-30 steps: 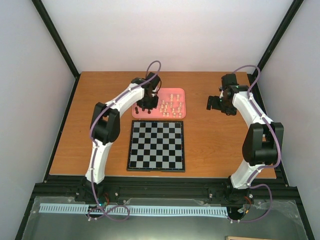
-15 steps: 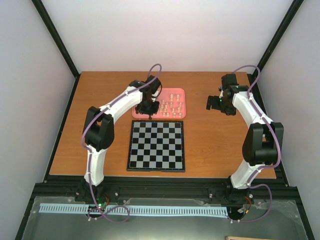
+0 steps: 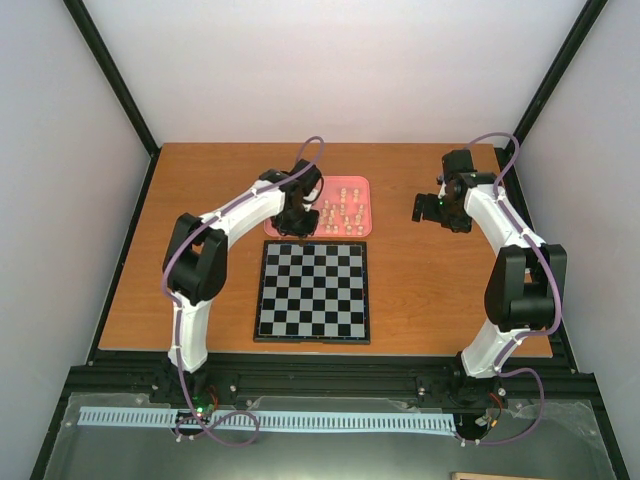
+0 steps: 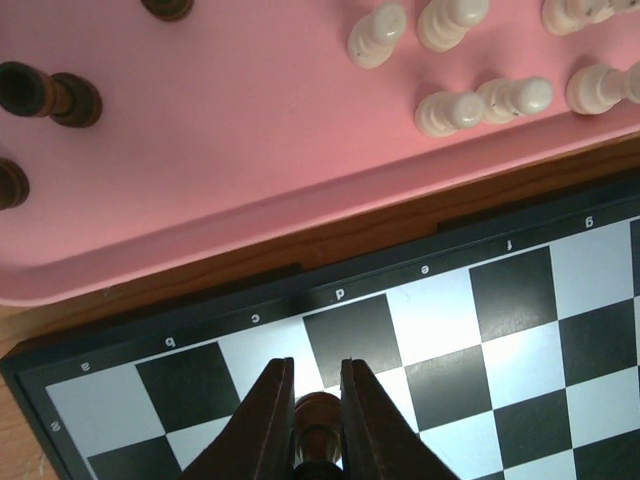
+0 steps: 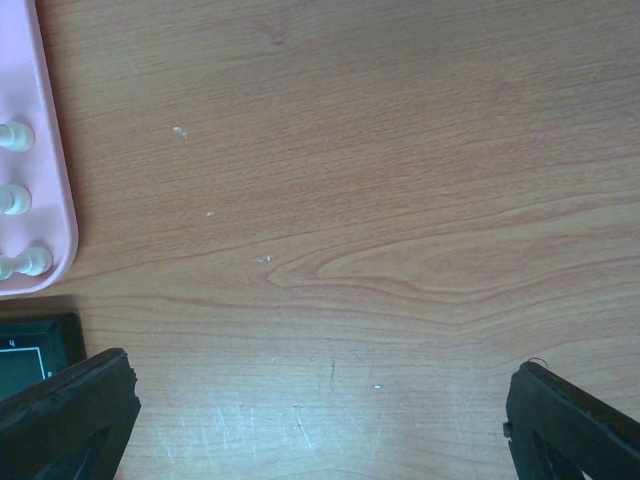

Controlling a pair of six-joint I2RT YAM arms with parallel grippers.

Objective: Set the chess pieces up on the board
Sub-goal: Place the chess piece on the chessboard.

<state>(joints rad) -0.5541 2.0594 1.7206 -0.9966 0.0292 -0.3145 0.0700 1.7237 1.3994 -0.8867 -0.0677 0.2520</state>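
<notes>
Left claw (image 4: 317, 368): pinching a dark piece (image 4: 318, 412) between its two fingers, with the jaws drawn in tight on it.
Held piece, axis: it seems to lie along the fingers, base toward the tips. How high it hangs above the squares I cannot tell.
Where it hangs: over the far-left part of the board (image 4: 480, 340), just inside the far border, about where the files lettered c and d meet.
Way to the target: the squares lie straight under the tips, so I judge the coming move to be a short drop rather than a sideways carry. The far rank lies just beyond the tips.
Pink tray (image 4: 250, 150): just beyond the board's far edge, with a narrow strip of table (image 5: 400, 200) between them.
Left in the tray: pale pieces (image 4: 450, 110) toward its right, a few dark pieces (image 4: 50, 95) at its left.
Board overall: in the top view no piece shows on it.
Right claw (image 5: 320, 405): fingers spread wide and holding nothing, over bare wood well to the right of tray and board.
Nearer arm: the left.
</notes>
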